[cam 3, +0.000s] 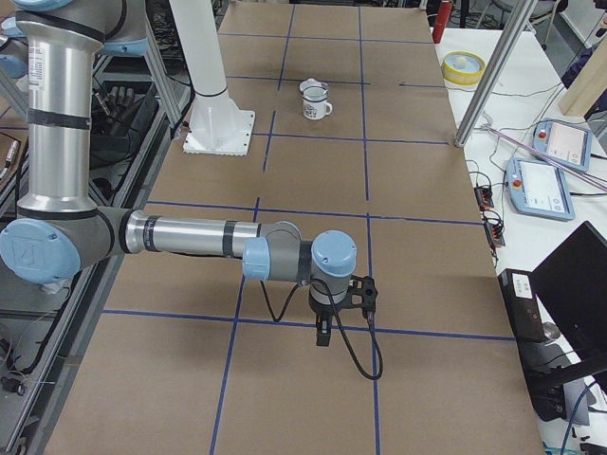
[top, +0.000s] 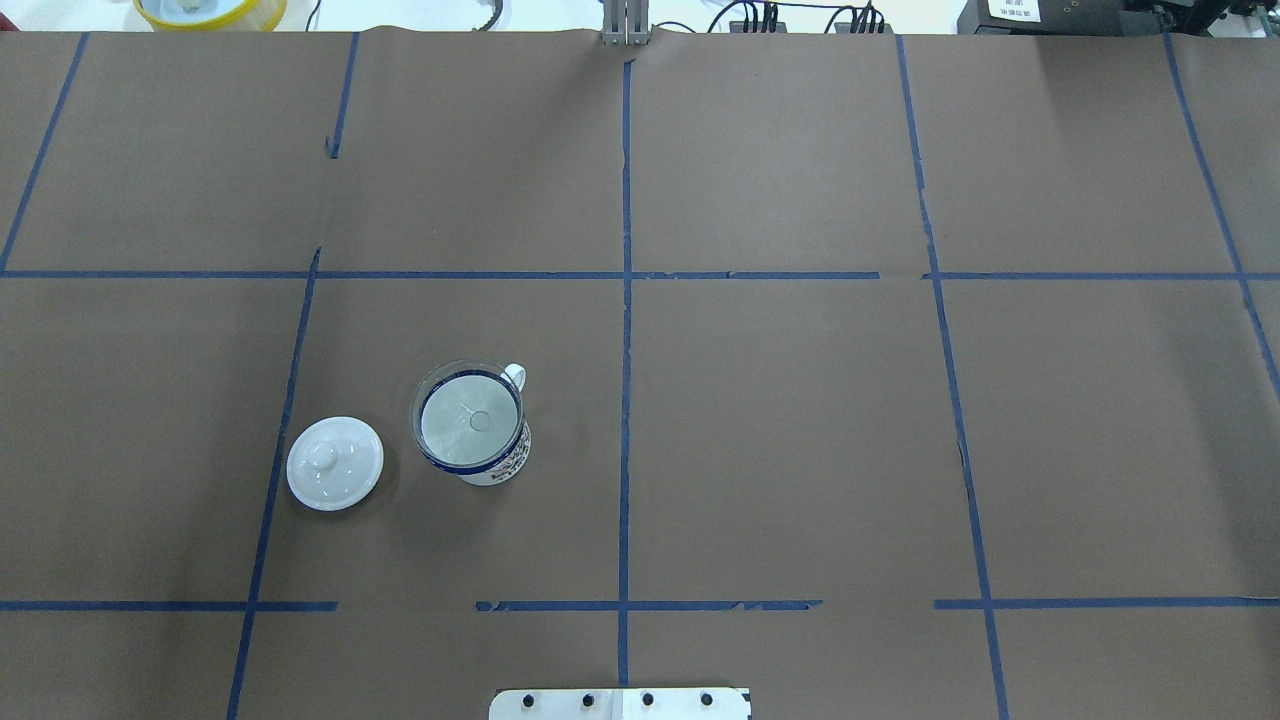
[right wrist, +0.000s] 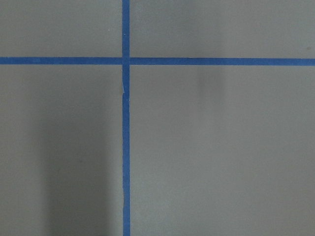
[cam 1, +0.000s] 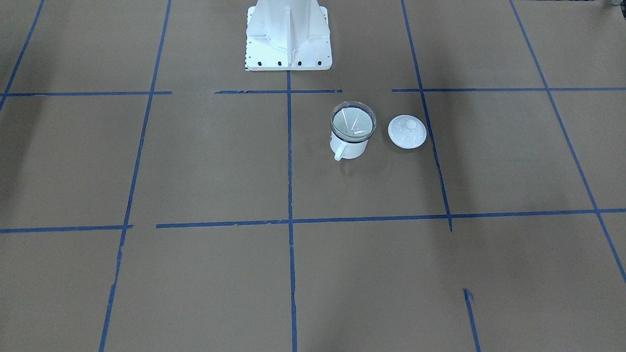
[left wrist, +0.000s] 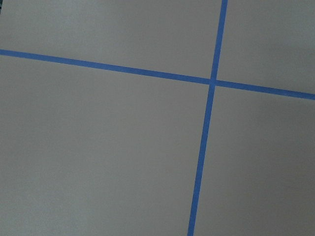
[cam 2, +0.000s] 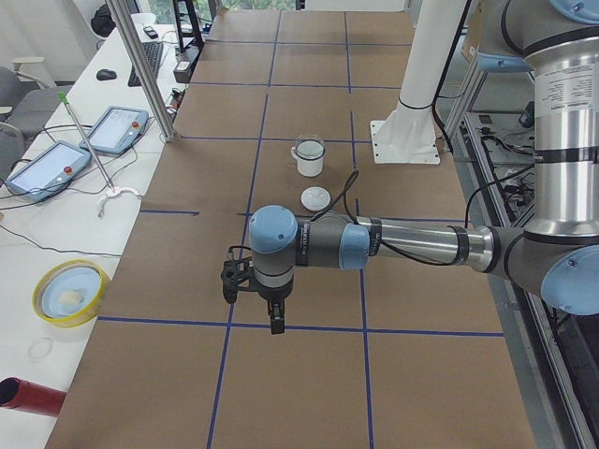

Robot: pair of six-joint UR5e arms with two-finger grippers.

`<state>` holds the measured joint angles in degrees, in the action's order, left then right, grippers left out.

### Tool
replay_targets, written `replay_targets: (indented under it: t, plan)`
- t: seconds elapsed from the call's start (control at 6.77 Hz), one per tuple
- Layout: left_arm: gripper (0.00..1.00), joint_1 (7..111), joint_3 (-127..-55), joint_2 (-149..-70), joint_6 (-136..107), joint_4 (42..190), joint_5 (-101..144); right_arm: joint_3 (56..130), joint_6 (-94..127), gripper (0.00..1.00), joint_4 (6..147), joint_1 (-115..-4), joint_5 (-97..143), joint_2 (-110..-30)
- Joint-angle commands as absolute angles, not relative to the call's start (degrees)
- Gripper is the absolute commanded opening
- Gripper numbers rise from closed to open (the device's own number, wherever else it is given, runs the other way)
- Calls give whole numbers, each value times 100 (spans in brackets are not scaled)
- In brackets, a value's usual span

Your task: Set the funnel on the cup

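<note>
Funnel (top: 470, 420) sits on cup (top: 503, 468); only side cams show left pincer (cam 2: 275, 318) & right pincer (cam 3: 323, 334), apart/together can't tell.

Table (top: 800, 450) covered in brown paper and divided into rectangles by blue tape lines (top: 626, 400). The white cup (cam 1: 349, 147) stands upright on it, handle turned away from the robot's white base (cam 1: 288, 39). A round knobbed lid (top: 334, 463) lies just beside the cup, not touching, on the robot's left.
</note>
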<state>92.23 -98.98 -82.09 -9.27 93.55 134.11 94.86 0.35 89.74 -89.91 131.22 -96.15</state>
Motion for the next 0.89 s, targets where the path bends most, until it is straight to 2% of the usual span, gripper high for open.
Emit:
replay_targets:
  t: [0.0, 0.44, 0.74]
  plan:
    - [100, 9220, -9606, -8227, -949, 9677, 13868, 9483, 35, 100, 8974, -8991, 13122, -9615]
    - [100, 9150, -9747, -8262, -514, 9222, 13782, 9492, 35, 100, 8974, -8991, 13122, -9615]
    - [100, 9211, -9914, -8375, 395, 8231, 13475, 9492, 35, 100, 8974, -8991, 13122, -9615]
